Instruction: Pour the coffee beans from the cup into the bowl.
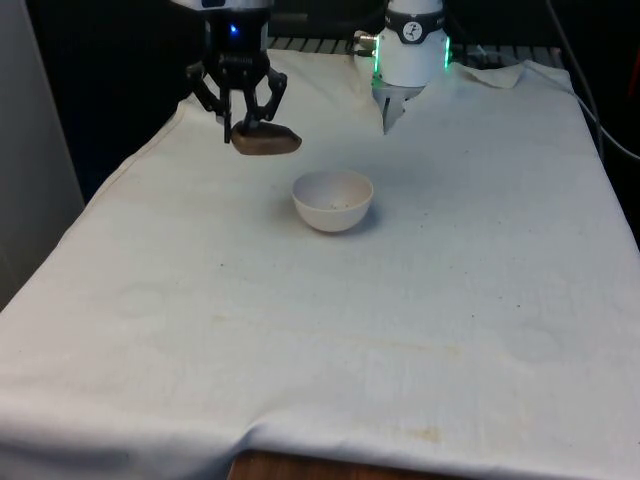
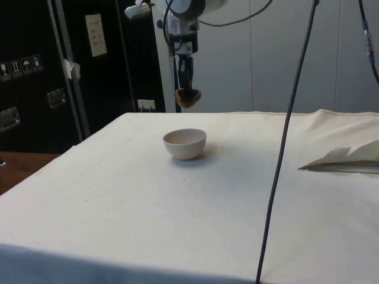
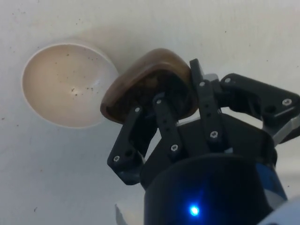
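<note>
- Coffee beans were to be poured over a table (image 1: 330, 340) draped in a white cloth (image 2: 195, 219), the largest thing in sight, wrinkled toward its edges and faintly stained near the front edge in the front view.
- White arm's black gripper (image 1: 243, 128) hung above the table at the front view's left, well clear of the cloth; in the side view the gripper (image 2: 187, 94) sat higher than the bowl and just behind it.
- Its fingers (image 3: 165, 123) were closed on the rim of the cup, one inside the wall and one outside, as the wrist view showed.
- White bowl (image 1: 333, 200) stood upright on the cloth near the middle of the table, apart from the cup; the side view showed the bowl (image 2: 185, 144) resting flat with a soft shadow beside it, and the wrist view showed the bowl (image 3: 61, 84) with only a few dark specks on its inner wall.
- Brown cup (image 1: 266, 141) was held in the air, roughly upright, up and to the front view's left of the bowl; in the side view the cup (image 2: 188, 97) hung just above the bowl's far rim, and in the wrist view the cup (image 3: 140, 82) overlapped the bowl's edge.
- Whether beans lay inside the cup could not be told.
</note>
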`<act>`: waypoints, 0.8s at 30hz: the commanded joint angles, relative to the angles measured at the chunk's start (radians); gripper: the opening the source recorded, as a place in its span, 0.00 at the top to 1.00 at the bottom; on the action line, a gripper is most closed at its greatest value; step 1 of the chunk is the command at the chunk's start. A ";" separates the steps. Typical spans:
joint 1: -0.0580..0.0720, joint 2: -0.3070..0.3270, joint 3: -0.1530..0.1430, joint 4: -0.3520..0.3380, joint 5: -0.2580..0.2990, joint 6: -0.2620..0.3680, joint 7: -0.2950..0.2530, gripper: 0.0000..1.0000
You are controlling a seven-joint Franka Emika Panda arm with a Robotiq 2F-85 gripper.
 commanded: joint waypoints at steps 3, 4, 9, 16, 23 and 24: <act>0.000 0.000 0.000 -0.005 -0.007 0.010 0.012 0.96; 0.009 -0.002 -0.011 -0.015 -0.027 0.033 0.034 0.96; 0.011 -0.008 -0.013 -0.043 -0.045 0.074 0.061 0.96; 0.018 -0.027 -0.015 -0.084 -0.099 0.121 0.105 0.96; 0.022 -0.035 -0.014 -0.101 -0.164 0.136 0.158 0.96; 0.023 -0.035 -0.013 -0.101 -0.186 0.136 0.175 0.96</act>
